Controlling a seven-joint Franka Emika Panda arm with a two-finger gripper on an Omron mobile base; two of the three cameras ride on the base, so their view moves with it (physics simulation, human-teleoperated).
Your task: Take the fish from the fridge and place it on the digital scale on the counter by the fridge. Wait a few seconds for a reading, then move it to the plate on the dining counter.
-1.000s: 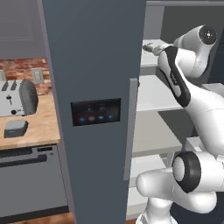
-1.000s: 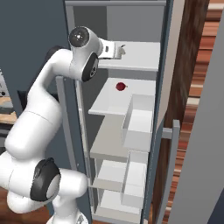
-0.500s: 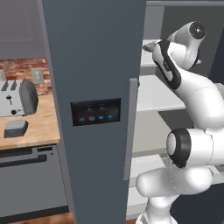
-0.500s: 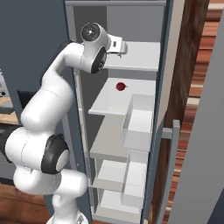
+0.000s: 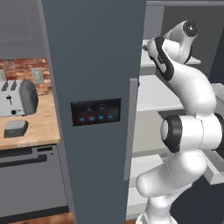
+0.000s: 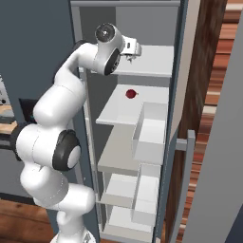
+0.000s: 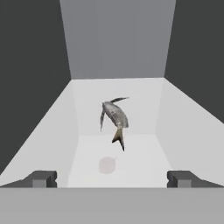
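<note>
In the left base view the fridge (image 5: 98,78) stands with its closed door nearest, the dark control panel (image 5: 96,112) with blue lights on its face. The white arm (image 5: 186,127) rises at the right and reaches into the open compartment at the height of the upper shelf (image 5: 154,92). Far off to the hand's left, on the wooden worktop, the digital scale (image 5: 15,128) lies just in front of a silver toaster (image 5: 17,97).

In the right base view the gripper (image 6: 131,51) sits at the front edge of the top white shelf (image 6: 151,60). One shelf below the hand lies a small dark red round thing (image 6: 130,94).

In the hand view the two finger tips (image 7: 41,179) stand far apart at the bottom corners, released, with nothing between them. The fish (image 7: 114,117) lies ahead of the hand, centred between the fingers and well clear of them, on the white shelf floor (image 7: 144,157). Its long axis runs nearly straight away from the hand, tail end pointing back toward the gripper, the other end toward the grey back wall.
</note>
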